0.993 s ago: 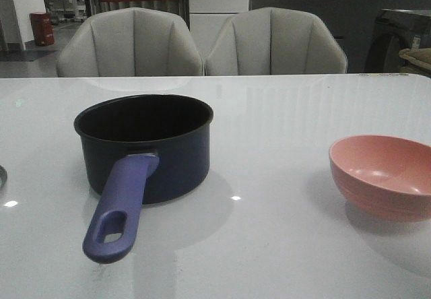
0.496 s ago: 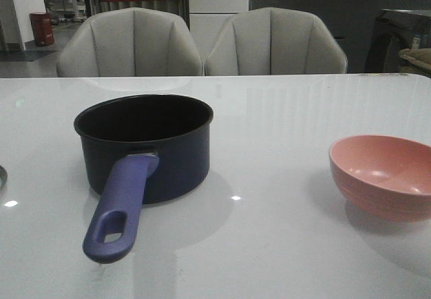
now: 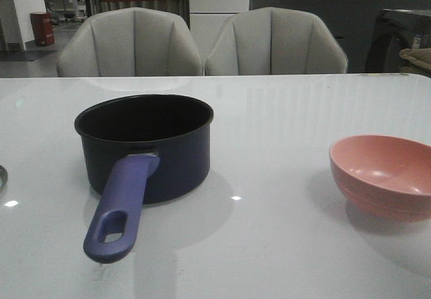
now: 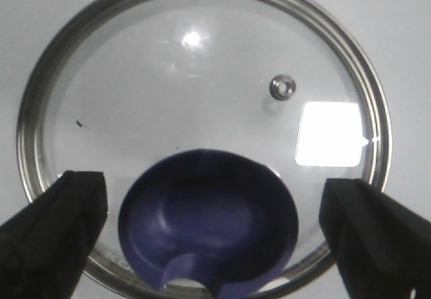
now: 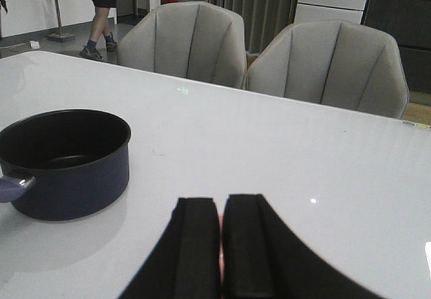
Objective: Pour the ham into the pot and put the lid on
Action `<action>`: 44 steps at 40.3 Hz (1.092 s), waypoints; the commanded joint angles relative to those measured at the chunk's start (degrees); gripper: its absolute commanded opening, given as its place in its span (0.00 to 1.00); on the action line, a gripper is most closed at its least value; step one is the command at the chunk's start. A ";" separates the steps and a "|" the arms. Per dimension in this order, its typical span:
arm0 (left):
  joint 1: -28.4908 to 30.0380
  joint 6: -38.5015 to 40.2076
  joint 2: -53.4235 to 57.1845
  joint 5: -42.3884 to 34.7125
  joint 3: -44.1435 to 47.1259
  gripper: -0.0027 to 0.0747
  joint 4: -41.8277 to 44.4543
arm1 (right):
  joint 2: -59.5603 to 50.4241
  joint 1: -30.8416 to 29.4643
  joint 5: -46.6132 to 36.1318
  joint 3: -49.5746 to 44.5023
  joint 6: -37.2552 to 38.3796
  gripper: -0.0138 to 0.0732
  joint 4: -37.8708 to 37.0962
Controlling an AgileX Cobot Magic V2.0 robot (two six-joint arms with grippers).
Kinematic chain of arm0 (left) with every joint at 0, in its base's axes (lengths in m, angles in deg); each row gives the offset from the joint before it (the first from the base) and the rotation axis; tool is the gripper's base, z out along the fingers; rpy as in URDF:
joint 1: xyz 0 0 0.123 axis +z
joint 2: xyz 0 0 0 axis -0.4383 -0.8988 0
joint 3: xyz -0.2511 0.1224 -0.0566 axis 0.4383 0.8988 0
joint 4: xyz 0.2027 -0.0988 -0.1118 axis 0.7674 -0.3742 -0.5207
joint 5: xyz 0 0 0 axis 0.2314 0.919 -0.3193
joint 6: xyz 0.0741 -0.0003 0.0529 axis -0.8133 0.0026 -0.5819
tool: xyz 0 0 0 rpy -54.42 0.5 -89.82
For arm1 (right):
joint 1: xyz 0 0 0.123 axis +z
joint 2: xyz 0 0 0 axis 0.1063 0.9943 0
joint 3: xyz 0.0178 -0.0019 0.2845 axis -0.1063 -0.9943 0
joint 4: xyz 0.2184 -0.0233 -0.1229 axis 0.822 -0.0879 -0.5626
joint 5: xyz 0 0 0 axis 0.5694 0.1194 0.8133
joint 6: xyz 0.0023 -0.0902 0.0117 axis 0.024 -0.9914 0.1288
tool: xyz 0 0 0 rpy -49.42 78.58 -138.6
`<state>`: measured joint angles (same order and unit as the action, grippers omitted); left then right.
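The dark navy pot (image 3: 145,144) stands left of the table's middle, its purple-blue handle (image 3: 120,208) pointing toward me. It also shows in the right wrist view (image 5: 64,161). No ham shows; the pot's inside is dark. The glass lid (image 4: 202,77) lies flat on the table, knob (image 4: 209,221) up. My left gripper (image 4: 214,191) is open, hanging over the lid with one finger on each side of the knob, apart from it. My right gripper (image 5: 221,208) is shut, with a thin pink strip between its fingers. The pink bowl (image 3: 384,174) looks empty.
Two grey chairs (image 3: 202,43) stand behind the table's far edge. A sliver of the lid's rim (image 3: 1,176) shows at the left edge of the front view. Neither arm shows in the front view.
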<state>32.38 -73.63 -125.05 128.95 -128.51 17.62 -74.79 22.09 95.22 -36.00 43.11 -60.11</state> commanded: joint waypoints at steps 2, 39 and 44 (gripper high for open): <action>-0.34 0.07 1.55 -0.97 -1.46 0.89 0.44 | 0.51 0.14 -4.77 1.41 -0.30 0.38 0.16; -0.34 0.07 -1.43 0.49 -1.38 0.25 0.44 | 0.51 0.14 -4.77 1.41 -0.30 0.38 0.16; -0.34 0.07 -1.43 0.73 -1.38 0.18 0.44 | 0.51 0.14 -4.77 1.41 -0.30 0.38 0.16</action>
<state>32.16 -73.63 -128.37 129.49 -129.14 18.48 -74.79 22.09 95.22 -36.00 43.11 -60.11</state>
